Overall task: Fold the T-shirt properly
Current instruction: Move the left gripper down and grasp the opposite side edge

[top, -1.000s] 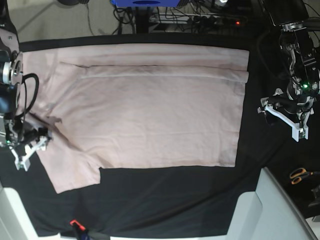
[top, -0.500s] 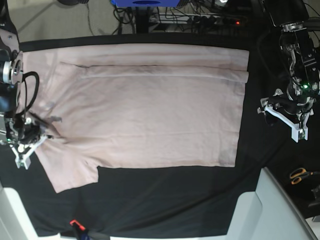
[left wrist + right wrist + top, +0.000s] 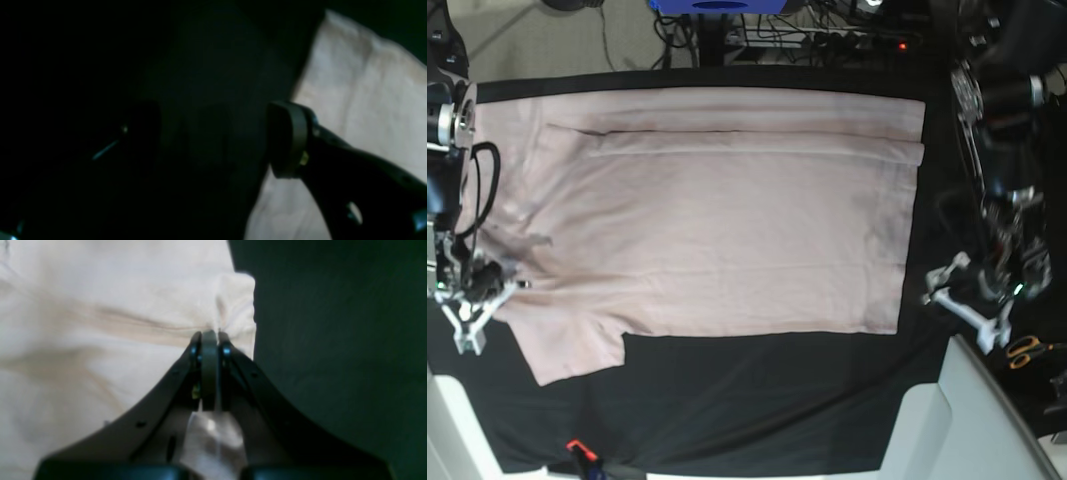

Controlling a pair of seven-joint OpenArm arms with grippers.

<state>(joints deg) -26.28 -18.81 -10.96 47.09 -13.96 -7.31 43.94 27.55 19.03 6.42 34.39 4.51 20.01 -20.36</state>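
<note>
One T-shirt (image 3: 717, 210): right hand (image 3: 209, 336) pinches its edge; left hand (image 3: 213, 140) gapes.

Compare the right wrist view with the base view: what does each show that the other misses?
Only the right wrist view shows the right gripper shut on a pinched fold at the edge of the T-shirt. Only the base view shows the whole T-shirt spread flat with one long edge folded over, the left gripper open above the black cloth beside the hem, and the orange-handled scissors. Both show pale pink fabric against black cloth, and the right gripper at the sleeve end.
</note>
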